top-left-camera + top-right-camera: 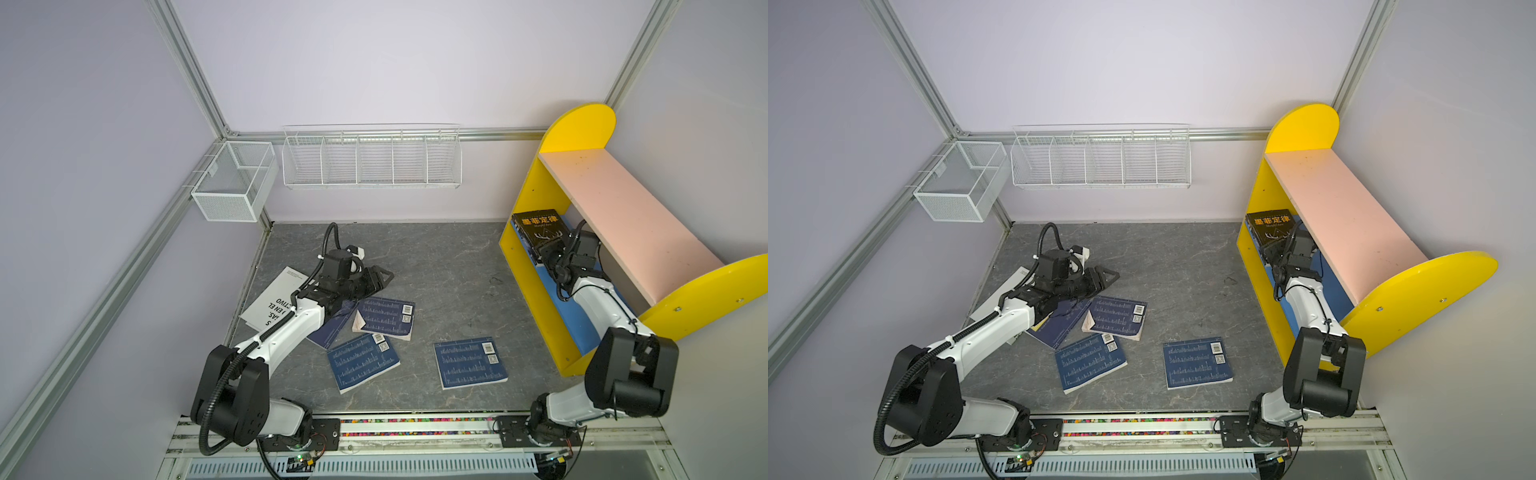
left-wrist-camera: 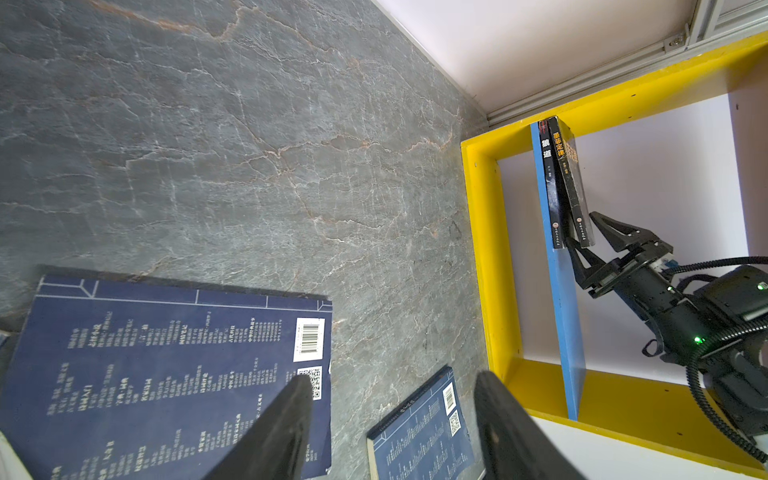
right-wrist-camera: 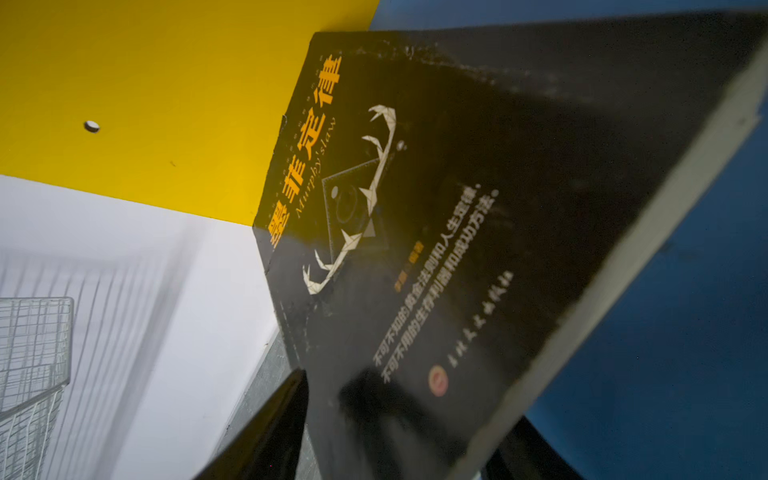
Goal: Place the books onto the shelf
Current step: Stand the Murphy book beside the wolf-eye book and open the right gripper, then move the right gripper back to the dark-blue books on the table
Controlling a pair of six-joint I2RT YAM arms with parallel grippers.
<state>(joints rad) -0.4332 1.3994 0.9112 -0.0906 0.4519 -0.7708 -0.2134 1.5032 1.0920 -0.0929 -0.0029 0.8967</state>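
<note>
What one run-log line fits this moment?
left gripper: open, empty | right gripper: open, astride black book | shelf: black book on lower board | navy books: on table

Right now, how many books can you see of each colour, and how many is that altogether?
Navy-blue books: 4
Black books: 2
White book: 1
Total: 7
</note>
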